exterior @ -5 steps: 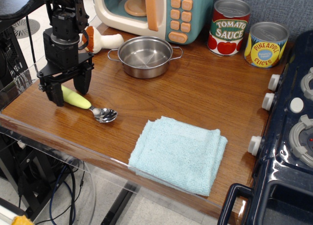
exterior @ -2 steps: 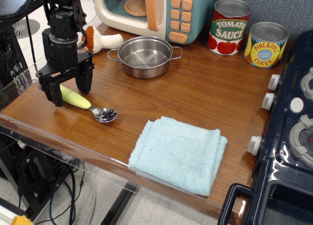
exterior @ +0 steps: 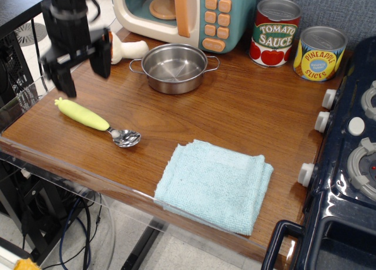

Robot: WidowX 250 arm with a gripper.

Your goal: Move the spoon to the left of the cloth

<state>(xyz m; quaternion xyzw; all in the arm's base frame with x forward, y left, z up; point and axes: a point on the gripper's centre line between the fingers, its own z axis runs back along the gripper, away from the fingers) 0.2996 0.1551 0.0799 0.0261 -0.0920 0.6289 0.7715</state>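
Placement looks finished to us: spoon [exterior: 96, 121] rests on the table [exterior: 247, 111] left of the cloth [exterior: 216, 185], and our gripper [exterior: 82, 64] hangs above, fingers wide apart, holding nothing.

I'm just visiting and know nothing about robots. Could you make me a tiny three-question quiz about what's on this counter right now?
1. True or false: the gripper is holding the spoon.
2. On which side of the cloth does the spoon lie in the picture?
3. What stands closest to the steel pot: A) pineapple can, B) toy microwave, C) cloth?

Key
1. False: it hangs open above the spoon.
2. Left.
3. B.
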